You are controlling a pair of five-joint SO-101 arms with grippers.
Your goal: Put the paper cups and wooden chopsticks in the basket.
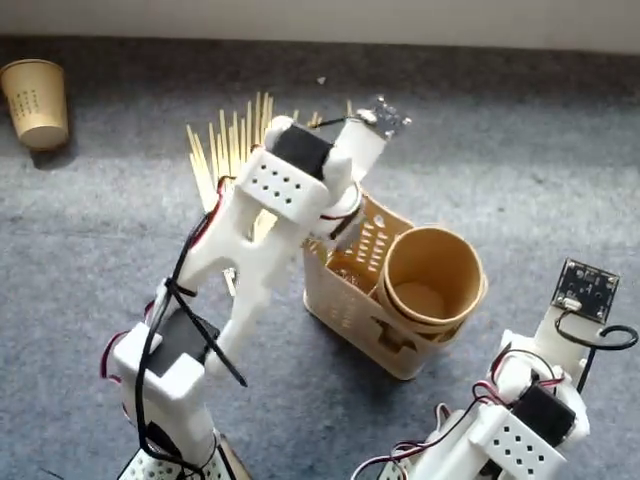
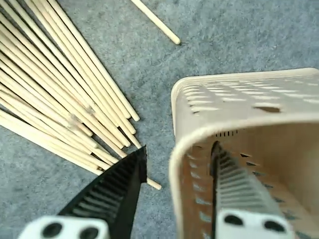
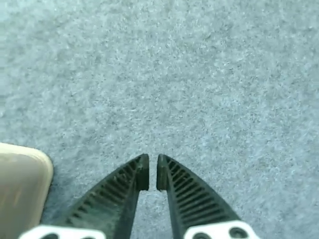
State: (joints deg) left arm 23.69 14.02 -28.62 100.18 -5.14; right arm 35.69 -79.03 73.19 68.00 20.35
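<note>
The basket (image 1: pixel 345 305) is seen in the middle of the grey carpet (image 1: pixel 520 150). Stacked paper cups (image 1: pixel 432 275) are held inside it, at its 3 o'clock side. One more paper cup (image 1: pixel 37 102) is seen on the carpet, far off at 10 o'clock from the basket. The wooden chopsticks (image 1: pixel 225 145) are spread out like a fan on the carpet at 11 o'clock, just beside the basket. The left gripper (image 2: pixel 179 147) is held wide open over the basket's edge. One finger is inside the basket and one is outside, with the wall between them. Nothing is gripped. The right gripper (image 3: pixel 153 172) is found at 4 o'clock from the basket, above the carpet. Its fingers are almost closed and nothing is held.
</note>
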